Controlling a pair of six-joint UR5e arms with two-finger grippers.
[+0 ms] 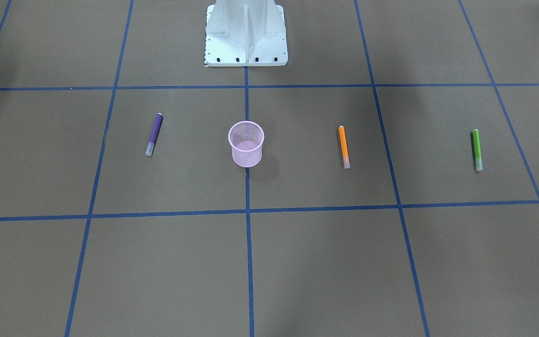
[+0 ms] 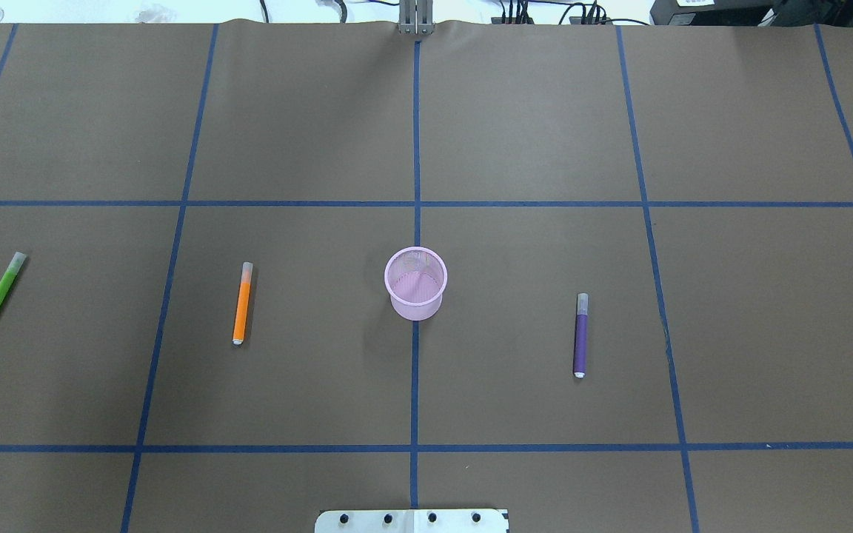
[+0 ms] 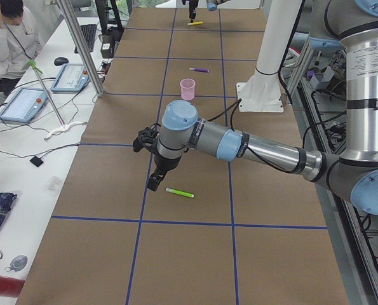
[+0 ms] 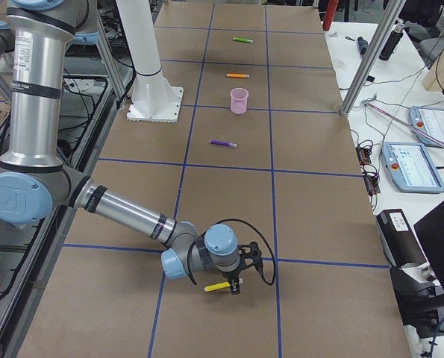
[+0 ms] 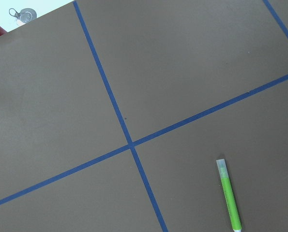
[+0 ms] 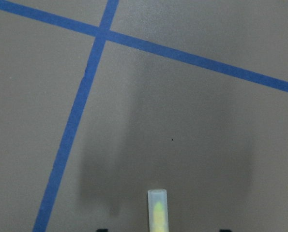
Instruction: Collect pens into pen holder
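Note:
The pink mesh pen holder (image 2: 416,283) stands upright at the table's middle. A purple pen (image 2: 580,334), an orange pen (image 2: 242,302) and a green pen (image 2: 1,291) lie flat around it. The yellowish pen (image 4: 218,286) lies far out on my right. My right gripper (image 4: 233,283) is down over it. In the right wrist view its fingertips (image 6: 101,230) stand wide apart on either side of the pen's cap (image 6: 158,208), so it is open. My left gripper (image 3: 154,181) hovers high above the table near the green pen (image 3: 179,192). It is open.
The white robot base (image 1: 246,35) stands at the table's near edge nearer than the cup. Blue tape lines grid the brown table. A seated operator (image 3: 7,38), tablets (image 3: 25,103) and metal poles (image 4: 367,56) line the far side.

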